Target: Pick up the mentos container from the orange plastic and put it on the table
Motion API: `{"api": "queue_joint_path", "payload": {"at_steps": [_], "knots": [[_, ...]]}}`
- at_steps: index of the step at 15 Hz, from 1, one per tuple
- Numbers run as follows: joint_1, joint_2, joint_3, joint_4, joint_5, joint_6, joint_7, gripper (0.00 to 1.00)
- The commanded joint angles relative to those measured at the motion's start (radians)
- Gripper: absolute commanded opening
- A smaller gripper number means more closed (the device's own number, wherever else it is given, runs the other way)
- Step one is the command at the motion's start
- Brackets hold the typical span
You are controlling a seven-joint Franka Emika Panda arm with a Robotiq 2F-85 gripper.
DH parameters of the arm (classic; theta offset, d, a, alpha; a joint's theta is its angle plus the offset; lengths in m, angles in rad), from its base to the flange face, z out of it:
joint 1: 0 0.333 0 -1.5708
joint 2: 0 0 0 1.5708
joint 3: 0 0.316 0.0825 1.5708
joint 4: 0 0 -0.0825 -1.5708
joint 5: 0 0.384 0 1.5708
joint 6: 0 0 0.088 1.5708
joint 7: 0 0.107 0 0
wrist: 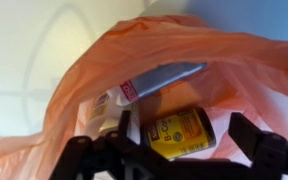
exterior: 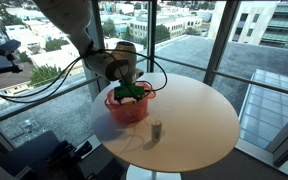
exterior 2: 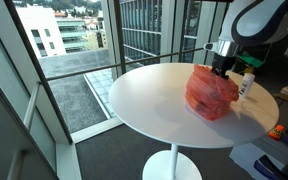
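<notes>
The orange plastic stands on the round beige table and shows in both exterior views. My gripper hangs at its open top. In the wrist view the gripper is open, its fingers on either side of a dark bottle with a yellow label lying inside the orange plastic. A long grey-blue item with a red-and-white end lies beyond the bottle. No squat teal-blue mentos container shows; it is hidden or out of view.
A small upright grey cylinder stands on the table near the orange plastic. A small upright bottle shows beside the plastic. The table stands next to floor-to-ceiling windows. A white item lies inside by the left finger.
</notes>
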Motion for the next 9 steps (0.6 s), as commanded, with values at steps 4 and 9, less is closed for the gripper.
{"api": "queue_joint_path", "payload": {"at_steps": [4, 9], "knots": [[-0.01, 0.001, 0.011, 0.001, -0.009, -0.003, 0.014, 1.0], [-0.01, 0.004, 0.012, 0.004, -0.002, -0.003, 0.021, 1.0]]}}
